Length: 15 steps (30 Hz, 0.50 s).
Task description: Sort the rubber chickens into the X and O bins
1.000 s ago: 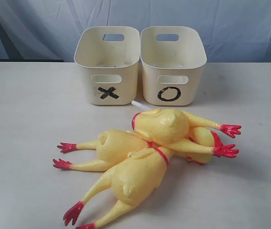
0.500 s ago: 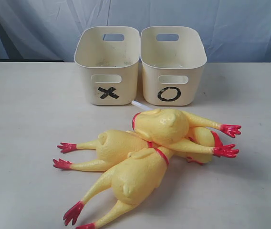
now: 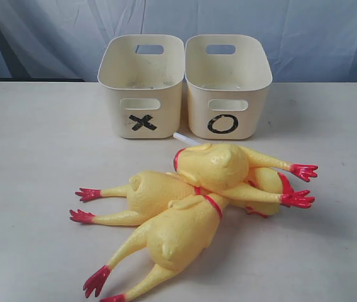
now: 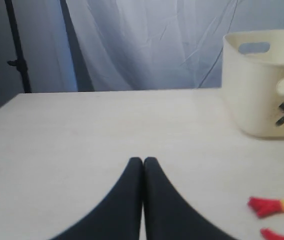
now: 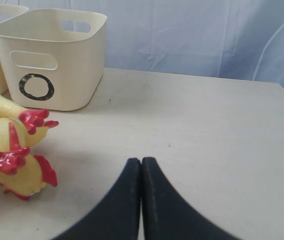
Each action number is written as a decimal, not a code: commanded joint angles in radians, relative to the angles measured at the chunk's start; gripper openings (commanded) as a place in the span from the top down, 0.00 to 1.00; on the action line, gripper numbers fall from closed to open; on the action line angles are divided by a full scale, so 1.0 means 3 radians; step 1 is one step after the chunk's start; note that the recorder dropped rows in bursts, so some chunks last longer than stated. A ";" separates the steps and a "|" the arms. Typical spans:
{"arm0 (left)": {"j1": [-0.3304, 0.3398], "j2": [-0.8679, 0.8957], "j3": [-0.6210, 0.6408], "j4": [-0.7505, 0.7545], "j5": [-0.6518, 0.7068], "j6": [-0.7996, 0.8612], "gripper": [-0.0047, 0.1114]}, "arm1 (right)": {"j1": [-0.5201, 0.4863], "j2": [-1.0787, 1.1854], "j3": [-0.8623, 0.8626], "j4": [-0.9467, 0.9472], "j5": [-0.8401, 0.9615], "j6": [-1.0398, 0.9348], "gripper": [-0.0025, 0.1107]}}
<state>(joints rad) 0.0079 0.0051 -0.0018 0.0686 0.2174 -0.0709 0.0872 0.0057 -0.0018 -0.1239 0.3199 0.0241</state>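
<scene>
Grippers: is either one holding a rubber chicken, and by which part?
Nothing is held. The left gripper and right gripper are both shut empty, and the rubber chickens lie untouched in a pile on the table.

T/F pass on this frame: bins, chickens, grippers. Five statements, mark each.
1. In the exterior view the X bin stands left of the O bin. True.
2. The left gripper and right gripper are both shut. True.
3. The chickens lie piled together on the table. True.
4. One of the chickens is in the O bin. False: none shows in either bin.
5. The right gripper holds one of the chickens. False: it holds nothing.
</scene>
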 commanded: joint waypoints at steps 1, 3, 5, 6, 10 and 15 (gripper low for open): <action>0.0000 -0.0017 0.0006 -0.1215 -0.0488 -0.0071 0.96 | -0.0018 -0.0019 0.0006 0.0003 -0.0028 -0.0002 0.97; 0.0000 -0.0017 0.0006 -0.1507 -0.0725 -0.0071 0.96 | -0.0018 -0.0019 0.0006 0.0003 -0.0028 -0.0002 0.97; 0.0000 -0.0017 0.0006 -0.1814 -0.0960 -0.0071 0.96 | -0.0018 -0.0019 0.0006 0.0003 -0.0028 -0.0002 0.97; 0.0000 -0.0017 0.0006 -0.1940 -0.1070 -0.0071 0.96 | -0.0018 -0.0019 0.0006 0.0003 -0.0028 -0.0002 0.97; 0.0000 -0.0017 0.0006 -0.2194 -0.1457 -0.0071 0.96 | -0.0018 -0.0019 0.0006 0.0003 -0.0028 -0.0002 0.97; 0.0000 -0.0017 0.0006 -0.2167 -0.1266 -0.0086 0.96 | -0.0018 -0.0019 0.0006 0.0003 -0.0028 -0.0002 0.97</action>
<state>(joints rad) 0.0079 0.0051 -0.0018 -0.5792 -0.1981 -0.0935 0.0872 0.0057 -0.0018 -0.1239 0.3199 0.0241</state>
